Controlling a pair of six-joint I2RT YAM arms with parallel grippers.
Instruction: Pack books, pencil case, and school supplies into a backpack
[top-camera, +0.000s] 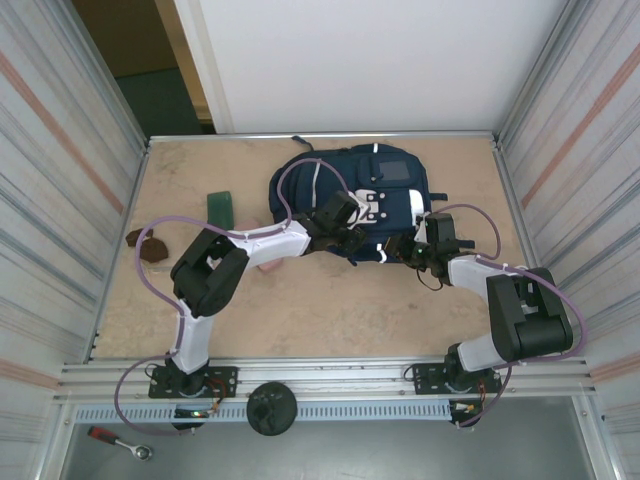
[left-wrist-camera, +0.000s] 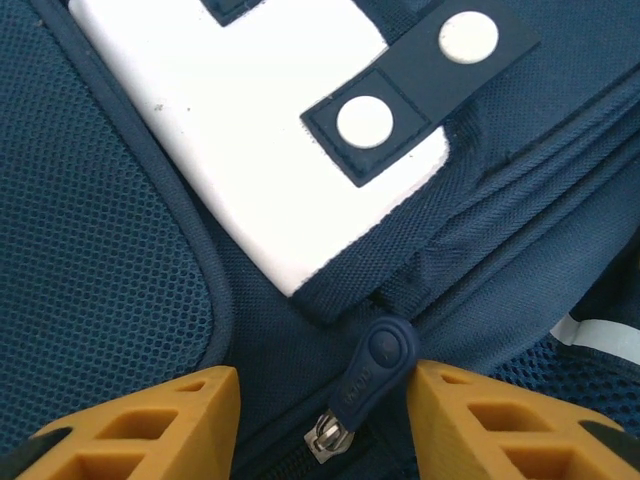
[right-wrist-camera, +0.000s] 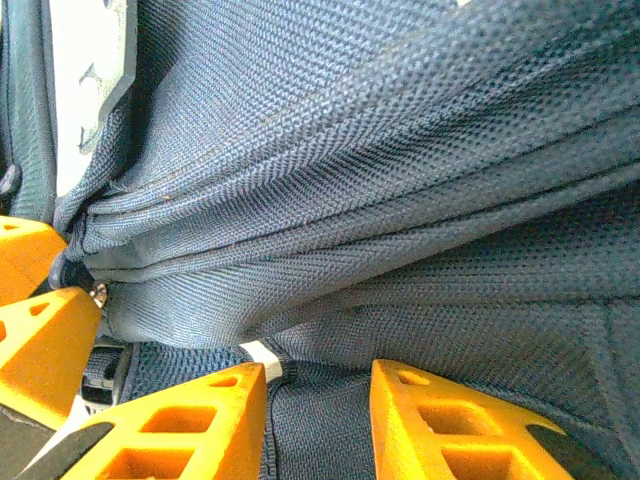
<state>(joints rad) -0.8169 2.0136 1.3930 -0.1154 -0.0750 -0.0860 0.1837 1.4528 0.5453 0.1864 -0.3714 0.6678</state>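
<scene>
Two grippers on backpack (top-camera: 400, 195): left gripper (left-wrist-camera: 322, 385) parted, straddling zipper pull (left-wrist-camera: 378, 362), likely to tug it; right gripper (right-wrist-camera: 320, 385) against its side, probably bracing, can't tell if clenched.

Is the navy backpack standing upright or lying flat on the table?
Lying flat. The large navy-blue fabric backpack rests on the table with its white patch facing up toward the overhead camera.

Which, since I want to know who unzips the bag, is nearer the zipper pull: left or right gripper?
Left. The left gripper straddles the zipper pull, jaws open; the right gripper rests against the backpack off to the side.
</scene>
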